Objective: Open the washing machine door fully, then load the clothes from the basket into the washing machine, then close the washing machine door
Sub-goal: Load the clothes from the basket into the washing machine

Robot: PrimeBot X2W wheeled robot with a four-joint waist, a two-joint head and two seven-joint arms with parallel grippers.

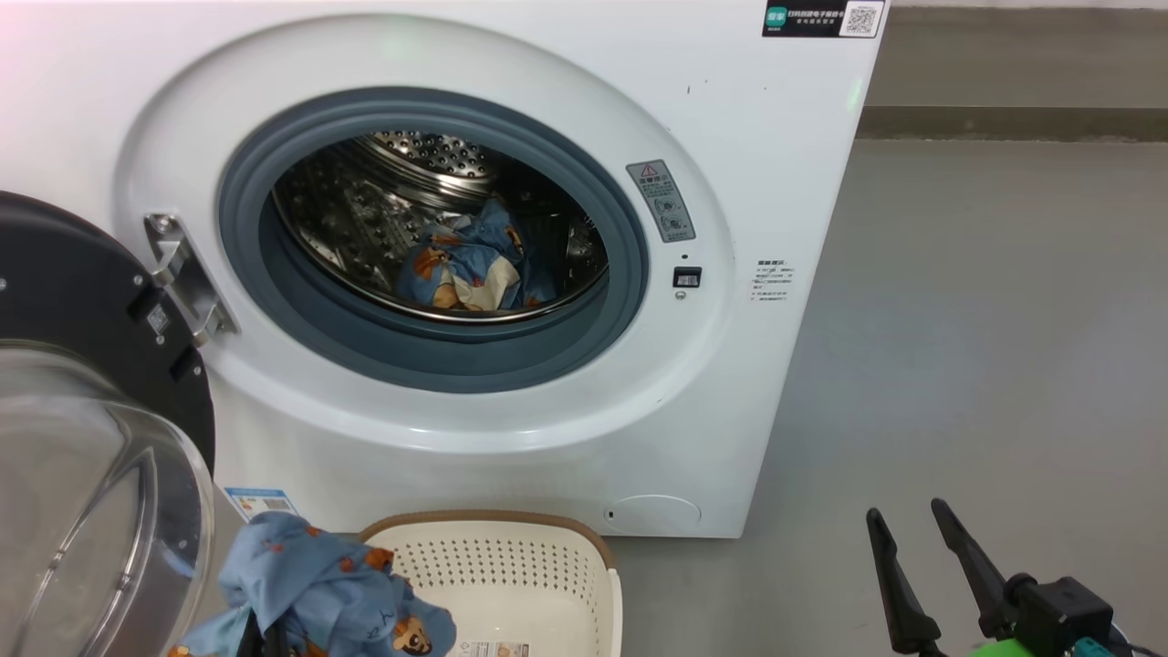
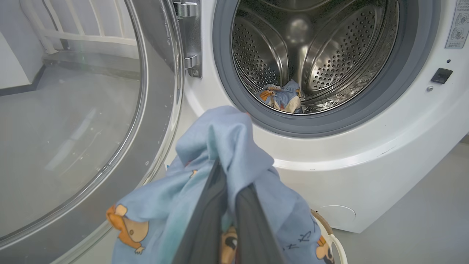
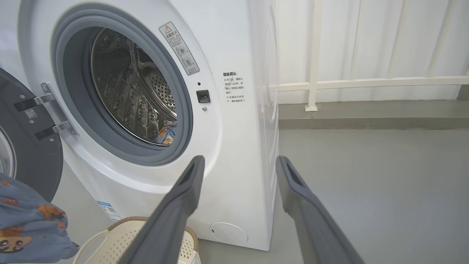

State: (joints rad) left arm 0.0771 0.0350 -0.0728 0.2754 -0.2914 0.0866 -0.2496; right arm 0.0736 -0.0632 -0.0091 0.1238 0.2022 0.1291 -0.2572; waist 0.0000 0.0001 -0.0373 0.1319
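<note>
The white washing machine (image 1: pixel 757 164) stands with its black door (image 1: pixel 73 283) swung wide open to the left, the glass bowl (image 1: pixel 82 511) facing me. One bunch of light blue clothes (image 1: pixel 470 265) lies at the bottom of the steel drum (image 2: pixel 329 55). My left gripper (image 2: pixel 232 179) is shut on a second blue garment (image 2: pixel 227 146), held above the left end of the cream basket (image 1: pixel 511 566) and below the drum opening. The basket's bottom with its label is bare. My right gripper (image 1: pixel 907 509) hangs open and holds nothing, low and to the right of the machine, also seen as right gripper (image 3: pixel 240 159).
Grey floor (image 1: pixel 985 365) stretches to the right of the machine. A white railing (image 3: pixel 366 82) and a low step (image 3: pixel 366 117) run along the back. The open door blocks the left side beside the basket. The door's steel hinge (image 1: pixel 182 274) sticks out at the opening's left edge.
</note>
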